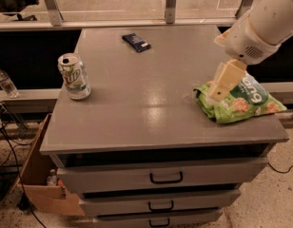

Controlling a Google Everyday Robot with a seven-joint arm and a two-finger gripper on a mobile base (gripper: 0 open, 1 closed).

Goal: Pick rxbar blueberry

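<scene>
**Tool at right, bar far off**

The tool (221,87) hangs over the green snack bag (249,103) at the right edge of the tabletop (151,113). Whether it is apart or together, I cannot tell. The rxbar blueberry (136,42) lies flat at upper centre, well apart.

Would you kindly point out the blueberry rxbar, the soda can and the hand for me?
rxbar blueberry (136,42): camera view, middle of the wrapper.
soda can (75,77): camera view, middle of its side.
hand (218,93): camera view, its tip, by the green snack bag (249,103).
</scene>
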